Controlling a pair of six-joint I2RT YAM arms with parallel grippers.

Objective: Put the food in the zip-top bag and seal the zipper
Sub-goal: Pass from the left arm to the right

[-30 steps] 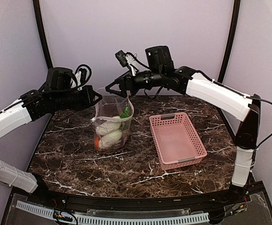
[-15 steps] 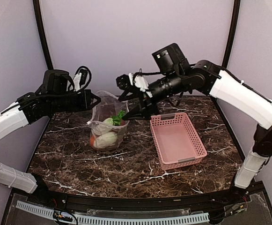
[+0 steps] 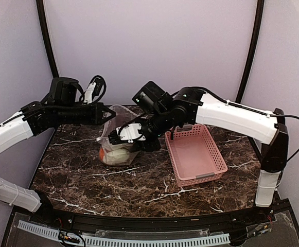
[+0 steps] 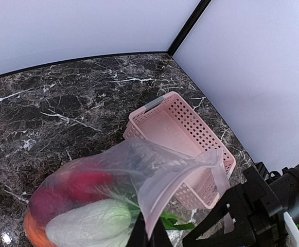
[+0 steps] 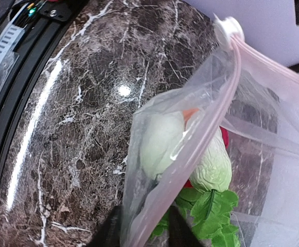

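Sealing looks like the step in hand: the food (image 5: 159, 139) lies inside the bag (image 4: 113, 164), which stands on the counter (image 3: 139, 180) beside the basket (image 3: 195, 154). The left tool (image 4: 148, 232) is pressed together on one end of the bag's mouth. The right tool (image 5: 143, 229), jaws spread, straddles the mouth edge where the zipper (image 5: 236, 56) runs. It should pinch both lips squarely, then draw along the strip against the left's tension.
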